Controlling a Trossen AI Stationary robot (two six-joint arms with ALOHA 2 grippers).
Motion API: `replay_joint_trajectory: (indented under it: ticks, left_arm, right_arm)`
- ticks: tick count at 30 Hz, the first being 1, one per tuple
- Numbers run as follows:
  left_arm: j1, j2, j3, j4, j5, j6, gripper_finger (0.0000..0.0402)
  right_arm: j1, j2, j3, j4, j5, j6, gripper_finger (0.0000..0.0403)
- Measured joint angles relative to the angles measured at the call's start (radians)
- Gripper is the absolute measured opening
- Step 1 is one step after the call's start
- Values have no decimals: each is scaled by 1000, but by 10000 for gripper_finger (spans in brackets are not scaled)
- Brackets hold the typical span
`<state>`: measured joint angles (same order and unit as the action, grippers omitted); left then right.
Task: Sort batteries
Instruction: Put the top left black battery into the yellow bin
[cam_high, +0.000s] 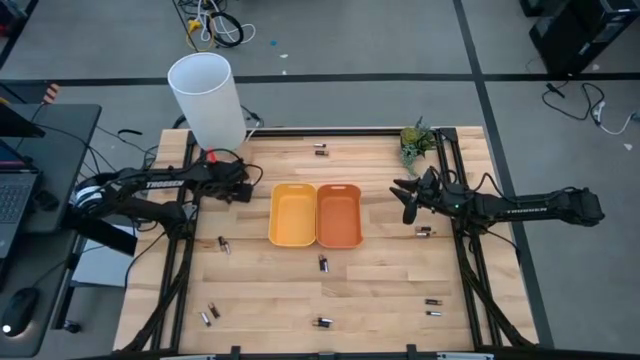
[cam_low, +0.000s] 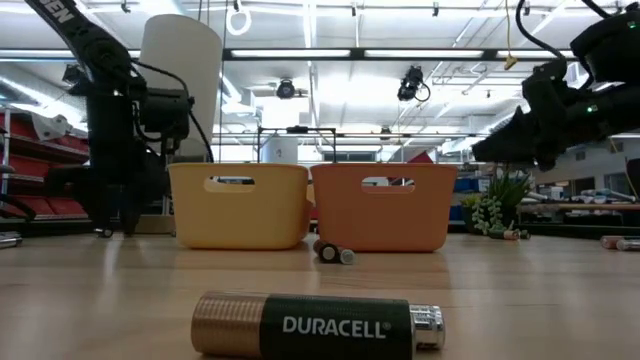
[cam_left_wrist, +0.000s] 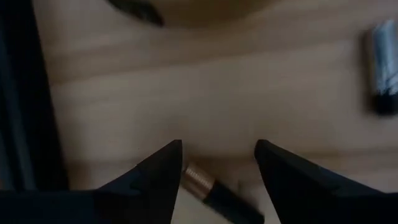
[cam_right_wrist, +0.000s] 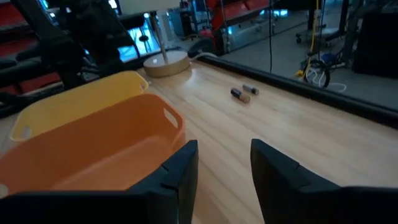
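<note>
Several small batteries lie scattered on the wooden table (cam_high: 380, 290), among them one near the far edge (cam_high: 320, 150), one in front of the trays (cam_high: 323, 263) and a copper-and-black one close to the low camera (cam_low: 315, 325). A yellow tray (cam_high: 292, 214) and an orange tray (cam_high: 339, 215) stand side by side at mid-table. My left gripper (cam_high: 240, 190) (cam_left_wrist: 217, 165) points down just left of the yellow tray, open, with a copper-topped black battery (cam_left_wrist: 211, 193) lying on the table between its fingers. My right gripper (cam_high: 405, 197) (cam_right_wrist: 224, 165) hovers open and empty to the right of the orange tray. My left gripper comes from above with its fingers on either side of the copper-topped battery. The battery's copper end (cam_left_wrist: 194, 179) lies right beside one finger (cam_left_wrist: 165, 171). I cannot tell whether that finger touches it. The battery lies flat on the table.
A tall white cylinder (cam_high: 207, 100) stands at the far left corner and a small plant (cam_high: 418, 140) at the far right. A silvery battery (cam_left_wrist: 382, 68) lies close to my left gripper. More batteries lie near the right edge (cam_high: 432, 306) and front edge (cam_high: 322, 322).
</note>
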<state>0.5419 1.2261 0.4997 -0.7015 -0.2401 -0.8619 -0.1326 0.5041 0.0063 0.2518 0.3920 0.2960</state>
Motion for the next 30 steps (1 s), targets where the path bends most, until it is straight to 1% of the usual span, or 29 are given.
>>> replay_joint_trajectory:
  ticks: [2, 5, 8, 10, 14, 15, 17, 19, 22, 25, 27, 30]
  left_arm:
    - [-2, 1, 42, -50, 17, 31, 224]
    - [-5, -2, 111, -39, -10, 127, 224]
    - [-23, -1, 136, -72, -25, 121, 225]
    - [-34, -2, 156, -86, 21, 154, 225]
    - [-79, -1, 162, -189, 190, 303, 218]
    - [-96, -1, 162, -214, 203, 331, 215]
    - [-121, -2, 157, -253, 183, 399, 210]
    - [-143, -2, 155, -247, 158, 503, 206]
    - [-166, -2, 161, -251, 177, 586, 204]
    - [-176, -2, 169, -233, 188, 629, 204]
    - [-183, -2, 169, -239, 186, 630, 204]
    - [-189, 2, 169, -247, 155, 618, 204]
  right_arm:
    - [0, 0, 0, -25, 0, 10, 125]
    - [0, 0, 0, -58, 0, 10, 120]
    - [0, 0, 0, -70, 0, 15, 119]
    - [0, 0, 0, -67, 0, 15, 119]
    - [0, 0, 0, -67, 0, 5, 119]
    - [0, 0, 0, -67, 0, 3, 119]
    - [0, 0, 0, -64, 0, 2, 119]
    - [1, 0, 0, -53, 0, 3, 119]
    - [1, 0, 0, -38, 0, 11, 120]
    - [1, 0, 0, -9, 0, 18, 121]
    - [2, 0, 0, 2, 0, 19, 120]
    - [3, 0, 0, 2, 0, 18, 119]
